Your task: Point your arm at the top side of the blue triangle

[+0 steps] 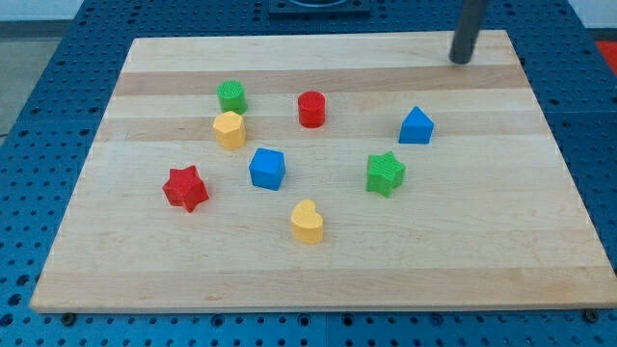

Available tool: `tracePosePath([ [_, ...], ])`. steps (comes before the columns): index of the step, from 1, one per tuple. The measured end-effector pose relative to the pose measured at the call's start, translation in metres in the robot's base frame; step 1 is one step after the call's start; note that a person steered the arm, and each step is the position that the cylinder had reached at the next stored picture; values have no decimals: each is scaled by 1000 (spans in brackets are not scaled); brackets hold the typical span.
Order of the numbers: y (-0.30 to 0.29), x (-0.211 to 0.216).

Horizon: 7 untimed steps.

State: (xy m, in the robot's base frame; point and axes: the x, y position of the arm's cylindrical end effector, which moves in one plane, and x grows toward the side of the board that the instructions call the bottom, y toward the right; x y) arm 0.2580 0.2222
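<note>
Near the view's top right corner of the board, my tip (462,61) rests at the end of a straight dark rod that comes down from above the frame. It ends in no claw at all, so nothing opens or closes and it holds nothing; whether the tip actually touches the wood is hard to tell from this angle. It stands apart from every block.

Closest to it is the blue triangle (416,125), below and a little to the view's left of my tip, on the right part of the wooden board (540,241). Its top side faces the open strip of wood between it and the tip.

Further down and left of the triangle sits the green star (385,173). Toward the middle top is the red cylinder (310,109). Left of that, the green cylinder (231,96) sits just above the yellow hexagon (229,129), the two nearly touching. The blue cube (267,168) lies near the centre, the red star (185,188) to its left, and the yellow heart (307,221) lowest of all. Around the board runs a blue perforated table (39,116).
</note>
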Motion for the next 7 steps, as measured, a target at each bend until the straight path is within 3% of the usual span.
tracePosePath([
  [4,-47,4],
  [6,16,12],
  [7,-16,12],
])
